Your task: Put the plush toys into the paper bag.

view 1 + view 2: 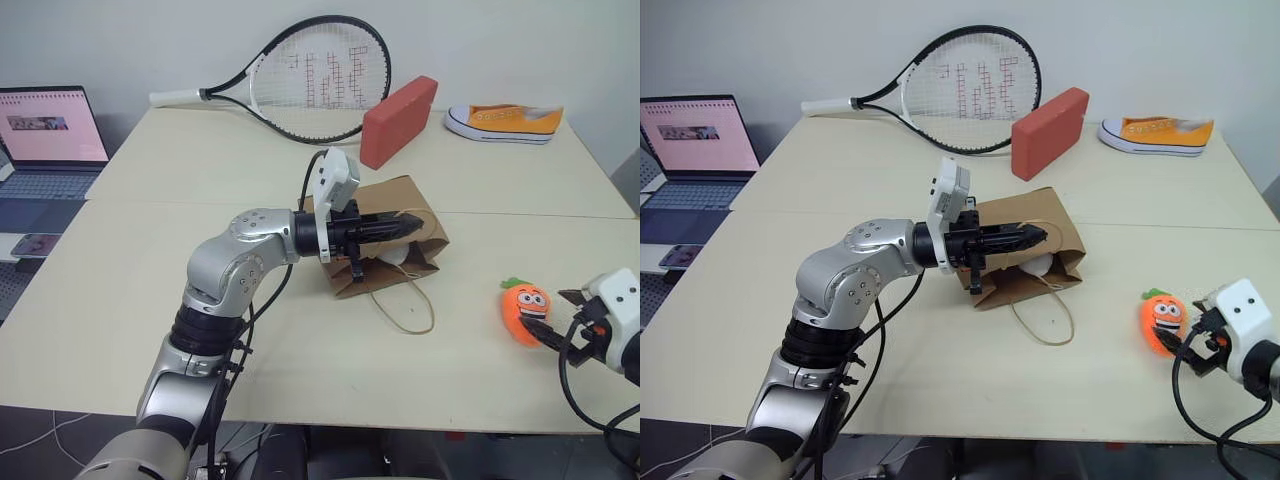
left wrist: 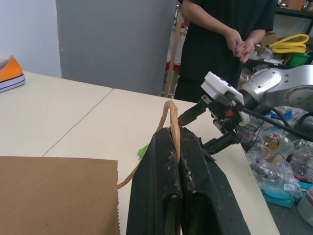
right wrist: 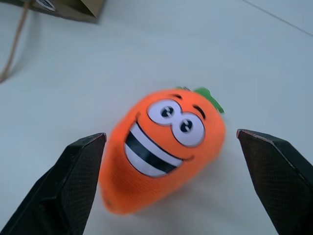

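Observation:
The brown paper bag (image 1: 412,203) lies on its side at the middle of the table, its mouth toward me. My left gripper (image 1: 412,226) reaches across the mouth, shut on one twisted handle (image 2: 168,110). Something white (image 1: 395,256), apparently the egg plush toy, shows inside the bag's mouth. The orange carrot plush toy (image 1: 524,311) lies on the table to the right of the bag. My right gripper (image 3: 170,134) is open just in front of the carrot, one finger on each side and neither touching it.
The bag's other handle loop (image 1: 407,312) trails on the table toward me. A tennis racket (image 1: 310,80), a red brick (image 1: 398,120) and an orange-and-white sneaker (image 1: 505,122) lie at the back. A laptop (image 1: 45,135) stands far left. A person (image 2: 220,39) stands beside the table.

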Available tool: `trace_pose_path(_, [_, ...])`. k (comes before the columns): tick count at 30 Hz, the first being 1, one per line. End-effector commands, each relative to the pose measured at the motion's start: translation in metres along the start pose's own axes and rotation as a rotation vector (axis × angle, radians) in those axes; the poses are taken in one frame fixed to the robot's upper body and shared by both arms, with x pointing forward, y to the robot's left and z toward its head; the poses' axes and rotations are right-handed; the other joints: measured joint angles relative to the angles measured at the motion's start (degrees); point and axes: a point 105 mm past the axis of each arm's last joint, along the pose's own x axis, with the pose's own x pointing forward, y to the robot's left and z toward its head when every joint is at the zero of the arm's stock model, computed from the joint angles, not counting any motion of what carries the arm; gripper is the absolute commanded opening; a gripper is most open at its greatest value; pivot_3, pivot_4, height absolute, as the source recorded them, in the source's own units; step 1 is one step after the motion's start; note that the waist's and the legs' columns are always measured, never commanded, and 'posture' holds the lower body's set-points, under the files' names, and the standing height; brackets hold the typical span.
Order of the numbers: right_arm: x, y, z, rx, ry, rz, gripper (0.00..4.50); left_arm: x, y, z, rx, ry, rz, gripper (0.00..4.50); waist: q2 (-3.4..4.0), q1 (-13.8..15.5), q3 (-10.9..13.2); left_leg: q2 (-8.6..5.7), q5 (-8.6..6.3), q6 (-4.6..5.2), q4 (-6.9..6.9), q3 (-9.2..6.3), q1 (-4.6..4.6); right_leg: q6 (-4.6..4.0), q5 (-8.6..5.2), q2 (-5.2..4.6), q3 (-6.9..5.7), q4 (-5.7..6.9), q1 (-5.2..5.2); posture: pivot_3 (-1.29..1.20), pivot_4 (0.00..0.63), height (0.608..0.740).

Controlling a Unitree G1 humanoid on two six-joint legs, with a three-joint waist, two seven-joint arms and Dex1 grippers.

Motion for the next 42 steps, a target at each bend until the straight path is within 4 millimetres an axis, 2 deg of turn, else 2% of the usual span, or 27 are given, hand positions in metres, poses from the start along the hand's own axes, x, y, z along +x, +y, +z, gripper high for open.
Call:
trace_pose_path(1, [0.003,-0.006,-0.006,-0.015,0.018,0.012,4.48,0.002,-0.004,0.007,0.038,-0.023,-0.018,0.00,0.00,0.0,0.0,0.00,0.00,0.00,0.01,0.00,-0.01,0.00,0.00,0.00,0.00,0.00,0.00,0.00,0.150,0.740])
trace_pose_path(3, [0.008,-0.009,-0.007,-0.006,0.021,0.021,4.48,0.001,-0.004,0.007,0.041,-0.021,-0.015,0.00,0.00,0.0,0.0,0.00,0.00,0.00,0.02,0.01,0.00,-0.01,-0.01,0.00,0.01,-0.01,0.01,0.00,0.150,0.740])
trace_pose_path(5, [0.011,-0.010,-0.005,0.017,0.013,0.027,3.93,0.000,-0.005,0.007,0.043,-0.020,-0.012,0.00,0.00,-0.1,0.0,0.00,0.00,0.00,0.04,0.01,0.00,-0.01,-0.01,0.00,0.02,0.00,0.01,0.00,0.150,0.740])
trace_pose_path(15, [0.015,0.001,-0.006,0.091,0.015,0.097,0.42,-0.003,-0.004,0.005,0.048,-0.014,0.001,0.00,0.00,0.0,0.0,0.00,0.00,0.00,0.08,0.00,0.00,0.03,0.01,0.00,0.02,0.00,0.04,0.00,0.150,0.740])
trace_pose_path(17, [0.016,0.002,-0.001,0.087,-0.010,0.102,0.03,-0.004,-0.004,0.005,0.049,-0.013,0.001,0.00,0.00,0.0,0.0,0.00,0.00,0.00,0.09,0.00,0.01,0.02,0.01,0.00,0.02,0.00,0.06,0.00,0.150,0.740])
trace_pose_path(20, [0.017,0.009,0.015,0.063,-0.060,0.131,0.03,-0.005,-0.002,0.006,0.052,-0.012,0.002,0.00,0.00,-0.1,0.0,0.00,0.00,0.00,0.11,0.01,0.01,0.01,0.01,0.00,0.03,-0.01,0.06,0.00,0.150,0.740])
trace_pose_path(22, [0.015,0.022,0.036,0.026,-0.108,0.198,0.03,-0.006,-0.001,0.007,0.054,-0.013,0.004,0.00,0.01,-0.2,0.0,0.00,0.00,0.00,0.11,0.01,0.02,0.02,0.01,0.01,0.03,0.01,0.06,0.00,0.150,0.740])
trace_pose_path(25, [0.010,0.058,0.069,-0.046,-0.173,0.361,0.03,-0.006,-0.001,0.012,0.055,-0.022,0.002,0.00,0.02,-0.2,0.0,0.01,0.00,0.00,0.11,-0.01,0.03,0.03,0.02,0.01,0.02,0.04,0.05,0.00,0.150,0.740])
trace_pose_path(29, [0.009,0.094,0.091,-0.090,-0.216,0.496,0.03,-0.005,-0.002,0.019,0.071,-0.031,-0.006,0.00,0.00,0.1,0.0,0.00,0.00,0.00,0.11,-0.13,-0.04,0.07,0.03,0.02,-0.08,0.00,0.05,0.00,0.150,0.740])
trace_pose_path(32, [0.024,0.114,0.108,-0.093,-0.277,0.524,0.03,-0.007,-0.001,0.028,0.080,-0.046,-0.008,0.00,-0.04,0.1,0.0,0.00,-0.01,-0.01,0.11,-0.14,-0.08,0.08,0.04,0.01,-0.08,-0.06,0.05,0.00,0.150,0.740])
trace_pose_path(37, [0.054,0.127,0.127,-0.101,-0.324,0.495,0.03,-0.006,-0.005,0.029,0.078,-0.045,-0.026,0.00,-0.04,0.1,0.0,-0.01,0.00,-0.01,0.10,-0.14,-0.08,0.06,0.03,0.01,-0.07,-0.05,0.02,0.00,0.150,0.740])
trace_pose_path(42, [0.074,0.141,0.138,-0.154,-0.362,0.476,0.03,-0.005,-0.007,0.029,0.070,-0.050,-0.026,0.00,-0.03,0.1,0.0,-0.01,0.00,-0.01,0.01,-0.19,-0.10,0.24,0.14,0.01,-0.12,-0.03,-0.04,0.00,0.150,0.740])
